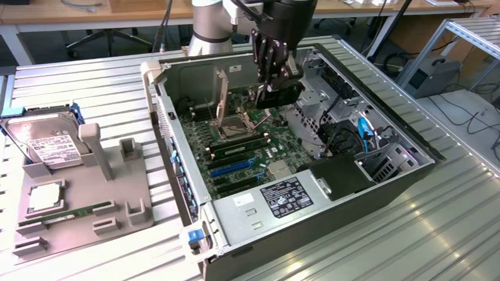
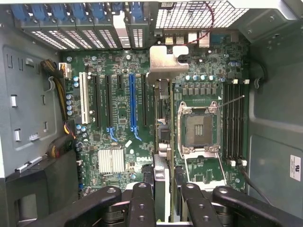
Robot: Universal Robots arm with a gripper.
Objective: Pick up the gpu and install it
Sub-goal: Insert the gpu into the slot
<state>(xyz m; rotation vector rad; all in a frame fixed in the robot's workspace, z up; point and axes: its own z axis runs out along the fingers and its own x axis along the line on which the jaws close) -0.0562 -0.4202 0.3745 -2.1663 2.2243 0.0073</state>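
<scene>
Inside the computer case, at the exterior view's one o'clock from the blue slot, the gripper squeezes the gpu, which must stay straight and go down softly.

gpu: edge-on in the wrist view, faces unseen; in the exterior view partly behind the gripper.
arm: cut off by the exterior view's top edge.
drive label: print too small to read.
fingers: bases cut off by the wrist picture's edge.
</scene>
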